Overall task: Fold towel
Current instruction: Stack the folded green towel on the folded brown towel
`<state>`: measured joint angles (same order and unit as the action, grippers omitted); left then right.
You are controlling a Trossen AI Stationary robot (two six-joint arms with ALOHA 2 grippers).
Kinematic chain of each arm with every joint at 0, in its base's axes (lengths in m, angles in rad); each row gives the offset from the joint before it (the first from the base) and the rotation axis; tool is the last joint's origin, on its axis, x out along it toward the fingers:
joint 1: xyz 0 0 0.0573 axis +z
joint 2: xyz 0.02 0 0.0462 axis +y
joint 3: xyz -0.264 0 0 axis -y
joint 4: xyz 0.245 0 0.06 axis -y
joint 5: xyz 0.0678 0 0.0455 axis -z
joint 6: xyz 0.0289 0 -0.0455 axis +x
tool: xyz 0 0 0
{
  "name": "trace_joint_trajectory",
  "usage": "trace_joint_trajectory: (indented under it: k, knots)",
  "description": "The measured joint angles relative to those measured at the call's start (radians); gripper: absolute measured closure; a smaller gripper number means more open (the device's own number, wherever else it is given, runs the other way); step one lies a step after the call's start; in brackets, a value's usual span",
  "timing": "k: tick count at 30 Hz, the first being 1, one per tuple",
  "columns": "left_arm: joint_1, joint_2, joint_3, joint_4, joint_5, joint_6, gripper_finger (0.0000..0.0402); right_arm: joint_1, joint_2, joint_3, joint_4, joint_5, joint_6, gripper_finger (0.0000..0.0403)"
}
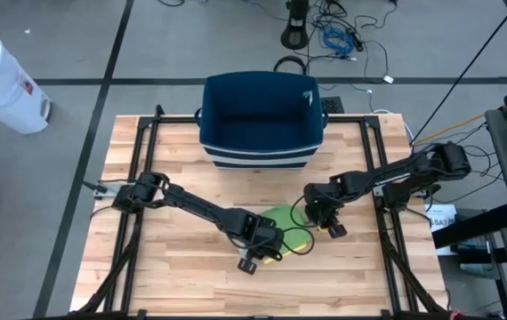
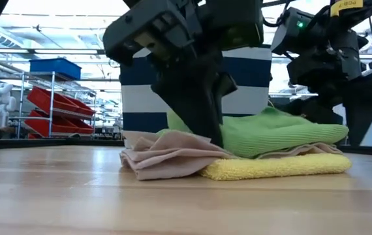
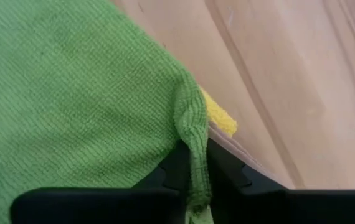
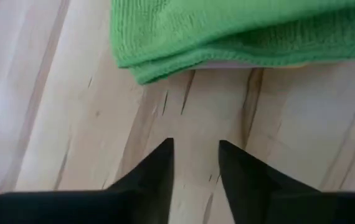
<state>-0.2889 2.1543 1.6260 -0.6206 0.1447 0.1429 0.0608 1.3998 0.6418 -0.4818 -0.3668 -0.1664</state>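
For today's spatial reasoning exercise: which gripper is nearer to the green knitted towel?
Left. The left gripper pinches a corner of the green knitted towel; the right gripper sits just beside its folded edge, fingers apart, not touching.

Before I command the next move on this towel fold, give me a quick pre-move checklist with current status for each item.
1. Right claw free of cloth: ok, fingers apart over bare wood.
2. Left claw released: not ok, a corner of the green towel sits pinched between its fingers.
3. Green towel doubled over: ok, folded edge shows in the right wrist view.
4. Stack squared: not ok, beige cloth bunched, yellow cloth sticking out.
5. Blue bin clear of arms: ok.
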Motion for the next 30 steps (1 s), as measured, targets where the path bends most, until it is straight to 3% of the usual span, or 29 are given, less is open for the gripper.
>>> trace_joint_trajectory:
  k: [7, 15, 21, 25, 30]
  knots:
    - [-0.014, -0.01, -0.001, 0.015, -0.004, -0.003, 0.0298, 0.0, -0.117, 0.0, -0.025, 0.029, 0.053, 0.0239]
    - [-0.039, -0.011, -0.001, 0.014, -0.004, -0.02, 0.0241, 0.019, -0.267, 0.0, 0.188, 0.027, 0.079, 0.0237]
    - [-0.05, -0.027, 0.0, 0.01, -0.01, -0.052, 0.0228, 0.058, -0.257, 0.0, 0.256, 0.026, 0.055, 0.0237]
    - [-0.066, -0.029, 0.0, 0.007, -0.076, -0.049, 0.0227, 0.1, -0.217, 0.0, 0.3, 0.055, 0.036, 0.0234]
    - [-0.086, -0.03, 0.0, 0.012, -0.169, -0.008, 0.0227, 0.145, -0.148, 0.0, 0.359, 0.087, 0.006, 0.0201]
